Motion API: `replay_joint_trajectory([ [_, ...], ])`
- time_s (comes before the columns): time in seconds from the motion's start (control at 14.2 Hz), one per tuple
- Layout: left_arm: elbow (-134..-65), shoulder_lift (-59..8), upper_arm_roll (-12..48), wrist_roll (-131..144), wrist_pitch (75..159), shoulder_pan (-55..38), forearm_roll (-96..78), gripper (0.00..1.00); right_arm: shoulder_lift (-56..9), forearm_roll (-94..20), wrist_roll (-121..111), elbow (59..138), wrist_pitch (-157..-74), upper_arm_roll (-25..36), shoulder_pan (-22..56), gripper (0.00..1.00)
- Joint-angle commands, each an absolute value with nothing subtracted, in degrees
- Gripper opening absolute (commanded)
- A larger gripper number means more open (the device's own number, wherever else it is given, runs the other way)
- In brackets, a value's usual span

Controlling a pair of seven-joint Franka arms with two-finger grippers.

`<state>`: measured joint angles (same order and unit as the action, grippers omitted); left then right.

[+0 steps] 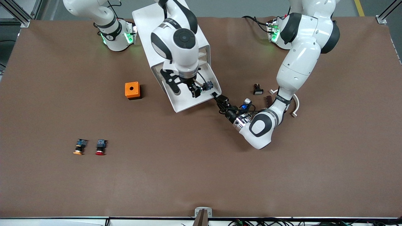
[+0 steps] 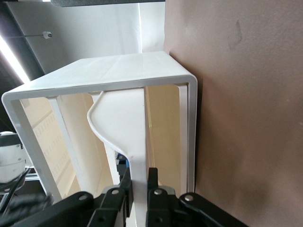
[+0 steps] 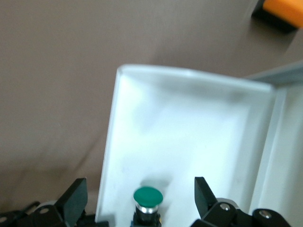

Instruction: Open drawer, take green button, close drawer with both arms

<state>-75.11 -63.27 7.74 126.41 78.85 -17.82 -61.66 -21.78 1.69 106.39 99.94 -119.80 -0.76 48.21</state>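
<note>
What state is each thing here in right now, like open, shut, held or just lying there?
drawer: pulled out of the cabinet.
green button: standing in the drawer, not held.
left gripper: shut on the drawer's front edge.
right gripper: open, over the green button.
red button, yellow button: lying on the table.

A: How many arms work at the counter?
B: Two, the left arm and the right arm, with one tool each: the left tool and the right tool.
A: Cabinets?
B: One white cabinet, with one drawer pulled out.
A: Buttons?
B: Three with coloured caps: one green button in the drawer, one red button, one yellow button.
A: Boxes?
B: One orange box.
</note>
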Motion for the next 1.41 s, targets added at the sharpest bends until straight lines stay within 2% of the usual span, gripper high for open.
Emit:
replay_joint_trajectory([
  [0.0,-74.18,-63.9,7.91,125.95,80.07,-16.7,-63.11,0.13,-24.42,3.34,113.35,99.14,-122.5,0.0,51.49,1.0],
  [0.42,-74.18,-63.9,6.24,125.68,80.07,-16.17,-63.19,0.17,-30.49,5.71,118.38,95.72,-123.92,0.0,54.23,1.0],
  [0.49,-74.09,-63.9,6.15,125.51,80.07,-16.08,-63.19,0.21,-31.19,5.8,119.08,94.58,-123.93,0.0,54.49,1.0],
  [0.56,-74.09,-63.9,6.15,125.42,80.07,-16.08,-63.28,0.38,-32.16,5.8,119.7,93.53,-124.01,0.0,54.75,1.0],
  [0.63,-74.0,-63.9,6.15,125.25,80.07,-16.17,-63.37,0.62,-33.04,5.89,119.71,92.47,-123.93,0.0,54.76,1.0],
  [0.71,-73.74,-63.9,6.24,124.37,80.07,-16.17,-63.46,0.79,-34.18,5.89,119.71,90.89,-123.93,0.0,54.76,1.0],
  [0.85,-73.39,-63.46,6.5,121.31,80.07,-16.08,-63.63,0.95,-36.64,5.89,119.79,88.17,-123.93,0.09,54.76,1.0],
  [0.92,-73.04,-63.37,6.59,119.2,80.07,-15.91,-64.5,0.98,-37.17,5.89,119.79,87.37,-123.93,0.09,54.84,0.99],
  [1.2,-69.7,-62.85,6.24,108.58,80.16,-15.12,-65.04,0.99,-37.35,5.36,119.97,87.28,-123.93,0.0,54.93,0.96],
  [1.34,-69.61,-61.7,3.88,100.33,80.16,-15.2,-64.78,0.99,-37.7,5.54,121.81,87.28,-124.01,0.0,55.11,0.95],
])
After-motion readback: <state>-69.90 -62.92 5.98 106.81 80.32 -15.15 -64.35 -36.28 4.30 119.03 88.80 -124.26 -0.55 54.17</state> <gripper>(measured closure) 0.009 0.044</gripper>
